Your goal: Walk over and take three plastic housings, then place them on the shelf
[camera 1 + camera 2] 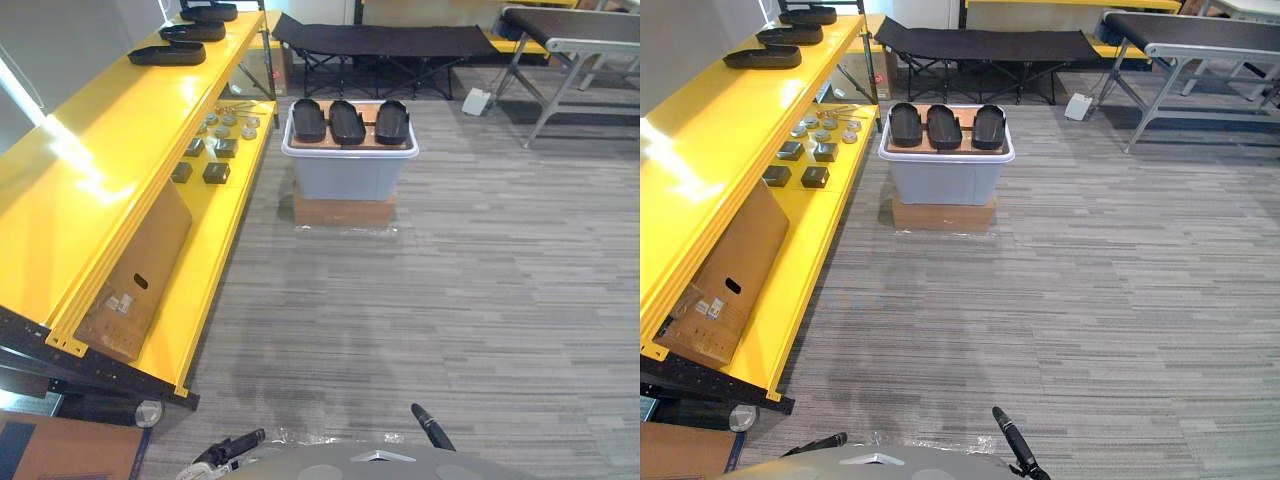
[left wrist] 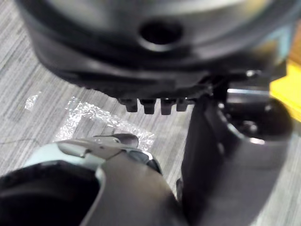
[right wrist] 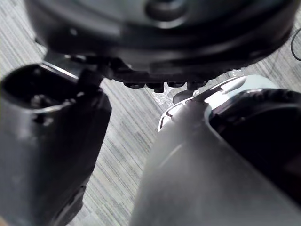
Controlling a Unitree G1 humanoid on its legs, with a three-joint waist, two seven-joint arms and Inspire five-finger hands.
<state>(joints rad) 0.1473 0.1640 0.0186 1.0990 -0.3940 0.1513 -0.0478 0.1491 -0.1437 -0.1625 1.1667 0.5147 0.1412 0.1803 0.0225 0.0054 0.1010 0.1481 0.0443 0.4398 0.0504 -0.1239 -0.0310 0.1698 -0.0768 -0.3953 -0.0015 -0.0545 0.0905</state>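
Three black oval plastic housings [image 1: 347, 121] were laid side by side on a brown flat board [image 1: 370, 138]. The board was set across the top of a pale grey plastic tub [image 1: 350, 175], which was stacked on a low brown cardboard box [image 1: 343, 212]. This stack was placed on the grey striped carpet floor [image 1: 450, 300], well ahead of the robot and just beside the far end of a long yellow metal shelf unit [image 1: 90, 190] on the left.

Three further black housings [image 1: 167, 54] were lined up at the far end of the shelf unit's top level. On its lower level, small round metal parts [image 1: 222, 131] and small dark square blocks [image 1: 215, 172] were spread out. Nearer, a large flat brown cardboard carton [image 1: 135, 275] was propped at a tilt.

Behind the tub, a black fabric folding cot [image 1: 385, 40] was seen, with a grey metal-framed table [image 1: 580, 30] at the far right and a small white object [image 1: 476, 101] on the floor between them.

The left hand [image 2: 155, 56] was seen over the carpet in its own wrist view, well apart from the housings. It was open. The right hand [image 3: 160, 42] was likewise seen over the carpet, and it was open too.
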